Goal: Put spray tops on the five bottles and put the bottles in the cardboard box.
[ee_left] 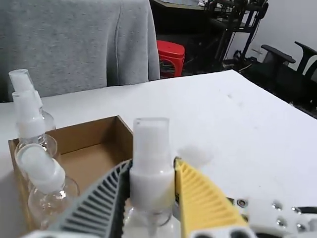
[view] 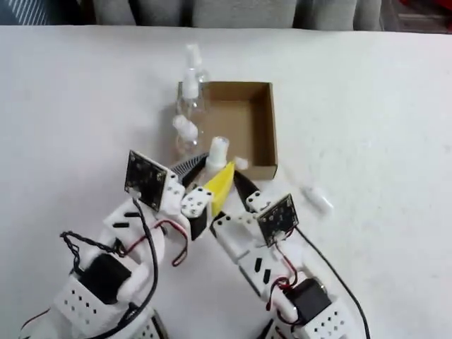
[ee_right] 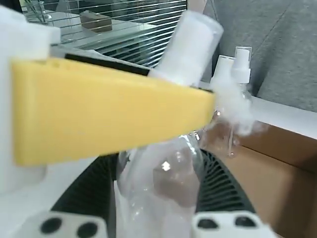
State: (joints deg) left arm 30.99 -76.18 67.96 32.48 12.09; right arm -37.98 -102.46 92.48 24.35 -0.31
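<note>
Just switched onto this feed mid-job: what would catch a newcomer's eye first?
Both end effectors meet on one bottle at the arm-side wall of the cardboard box: the left end effector, with grey and yellow fingers, clamps its spray top, while the right end effector's dark fingers flank the body. Three capped bottles stand in a row along the box's left wall.

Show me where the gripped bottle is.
In the high view the bottle is at the cardboard box's near wall, its spray top in the left end effector.
</note>
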